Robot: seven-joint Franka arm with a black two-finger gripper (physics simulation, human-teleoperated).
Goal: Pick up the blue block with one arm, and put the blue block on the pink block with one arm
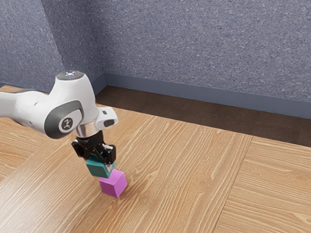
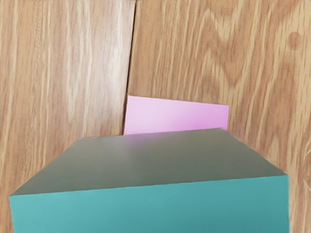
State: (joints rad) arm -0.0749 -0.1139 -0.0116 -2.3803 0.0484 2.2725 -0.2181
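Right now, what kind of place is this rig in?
Likely a simulated plain room corner: wood-grain plank tabletop, grey-blue speckled walls with a blue-grey baseboard, dark brown floor.

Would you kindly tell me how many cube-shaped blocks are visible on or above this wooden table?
2. A teal-blue cube is gripped in the black hand, above but not lined up with a pink cube standing on the wooden table. The arm might hide others.

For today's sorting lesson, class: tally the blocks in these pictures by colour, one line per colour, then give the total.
teal block: 1
pink block: 1
Total: 2
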